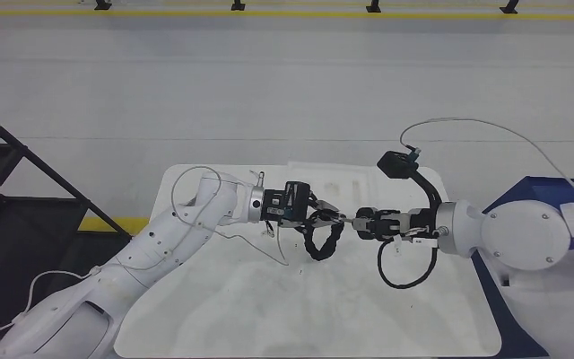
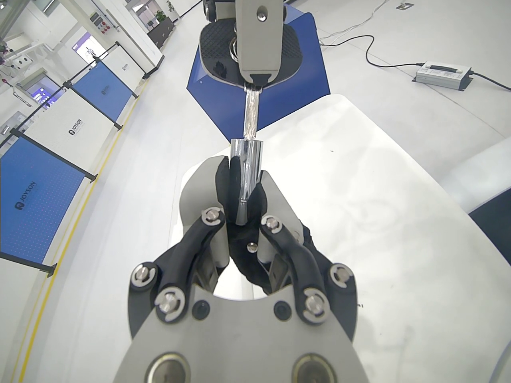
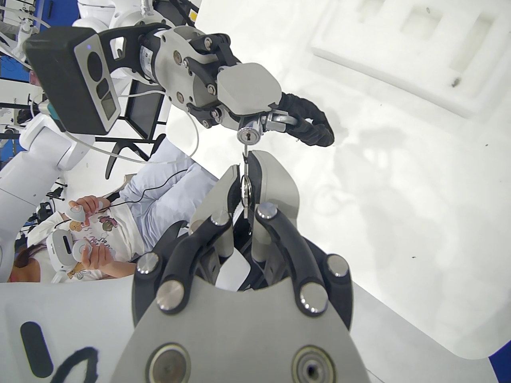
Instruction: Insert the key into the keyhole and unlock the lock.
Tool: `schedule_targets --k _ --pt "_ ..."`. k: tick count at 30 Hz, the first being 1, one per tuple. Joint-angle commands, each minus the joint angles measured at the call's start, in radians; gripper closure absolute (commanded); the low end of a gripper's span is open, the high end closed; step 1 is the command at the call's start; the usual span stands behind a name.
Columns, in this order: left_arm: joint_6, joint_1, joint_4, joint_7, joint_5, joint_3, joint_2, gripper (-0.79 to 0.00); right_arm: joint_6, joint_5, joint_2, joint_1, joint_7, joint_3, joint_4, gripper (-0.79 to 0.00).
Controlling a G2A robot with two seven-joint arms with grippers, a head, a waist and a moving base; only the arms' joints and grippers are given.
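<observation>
My left gripper [image 2: 243, 185] is shut on the lock [image 2: 245, 171], a chrome cylinder with a black sleeved cable loop [image 1: 321, 240] hanging from it above the white table [image 1: 269, 305]. In the right wrist view the lock's round face [image 3: 249, 134] with its keyhole points toward my right gripper [image 3: 244, 169], which is shut on the silver key [image 3: 245, 185]. The key blade [image 2: 251, 115] lines up with the cylinder, its tip at the keyhole. In the top view the two grippers meet tip to tip at mid-table, left gripper [image 1: 316, 215] and right gripper [image 1: 352, 220].
A white foam tray [image 3: 403, 41] with rectangular recesses lies on the table beyond the grippers. A blue base [image 2: 259, 93] stands off the table's right end. A person with handheld controllers [image 3: 80, 237] sits beyond the table's edge.
</observation>
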Motion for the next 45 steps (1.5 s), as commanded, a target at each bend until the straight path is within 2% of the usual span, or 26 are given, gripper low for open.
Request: schedule_targets --k 1,36,45 --pt "-0.002 0.004 0.0 0.002 0.003 -0.006 0.0 0.0 0.002 0.002 0.002 0.003 -0.002 -0.003 0.002 0.0" --pt "-0.03 0.034 -0.01 0.023 0.067 -0.057 -0.019 0.0 0.029 0.051 0.025 0.044 -0.029 -0.057 0.033 0.0" --pt "-0.038 0.037 -0.026 -0.013 0.076 -0.066 -0.024 0.0 0.05 0.034 0.032 0.061 -0.05 -0.096 0.038 0.0"
